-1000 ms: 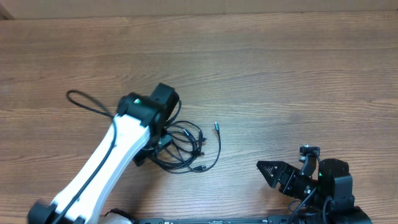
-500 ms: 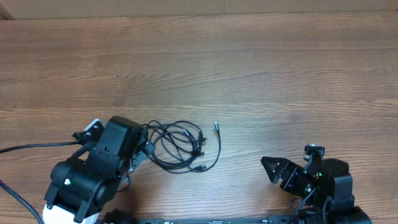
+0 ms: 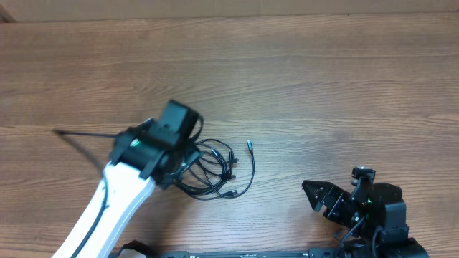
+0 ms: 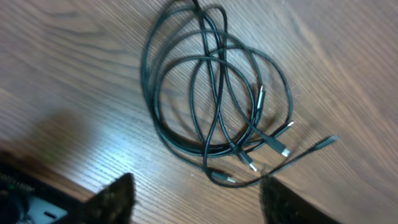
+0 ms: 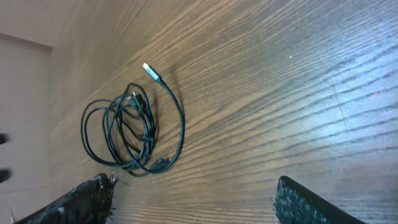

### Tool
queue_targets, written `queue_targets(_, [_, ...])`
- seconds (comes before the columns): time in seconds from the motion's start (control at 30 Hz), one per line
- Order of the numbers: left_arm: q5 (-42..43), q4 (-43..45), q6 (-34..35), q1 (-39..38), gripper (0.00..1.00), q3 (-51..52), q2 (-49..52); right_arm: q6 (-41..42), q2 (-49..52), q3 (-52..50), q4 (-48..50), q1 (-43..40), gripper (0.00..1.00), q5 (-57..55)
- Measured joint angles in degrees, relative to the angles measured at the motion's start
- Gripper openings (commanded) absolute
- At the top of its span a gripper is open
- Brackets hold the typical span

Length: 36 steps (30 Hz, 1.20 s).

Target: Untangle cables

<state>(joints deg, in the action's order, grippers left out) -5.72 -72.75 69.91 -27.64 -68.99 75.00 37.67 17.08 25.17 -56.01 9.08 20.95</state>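
The cables [image 3: 215, 169] are several thin black cords with small plug ends, lying in one looped tangle on the wooden table. One plug end [image 3: 249, 145] trails off to the right. My left gripper [image 3: 173, 170] hovers over the tangle's left side. In the left wrist view its jaws [image 4: 199, 200] are open and empty, with the coil [image 4: 211, 93] just beyond the fingertips. My right gripper [image 3: 314, 198] is at the front right, well apart from the tangle. Its jaws [image 5: 199, 199] are open and empty, and the cables [image 5: 124, 132] lie far ahead of them.
A thicker black arm cable [image 3: 79, 136] runs off to the left from my left arm. The table's far edge [image 3: 229, 16] is at the top. Bare wood [image 3: 344, 107] lies to the right of and beyond the tangle.
My left arm pulled back to the front left half a second ago and has now swung forward again over the tangle's left side. The cables and right arm have barely moved.
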Motion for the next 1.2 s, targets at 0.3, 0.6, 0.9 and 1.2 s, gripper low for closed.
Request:
queue_targets(0.3, [1.46, 3.56, 0.11, -2.78, 0.54, 0.0, 16.76, 0.0, 0.0, 0.0, -1.77, 0.0, 0.82, 0.0])
queue_targets(0.6, [3.41, 8.2, 0.26, -2.78, 0.31, 0.0, 27.15, -0.02, 0.0, 0.0, -1.79, 0.0, 0.82, -0.15])
queue_targets(0.9, [3.61, 8.48, 0.26, -2.78, 0.29, 0.0, 30.58, 0.0, 0.0, 0.0, -1.81, 0.0, 0.82, -0.22])
queue_targets(1.2, [3.34, 12.96, 0.24, -2.78, 0.28, 1.92, 30.67, -0.02, 0.0, 0.0, -1.66, 0.0, 0.82, -0.22])
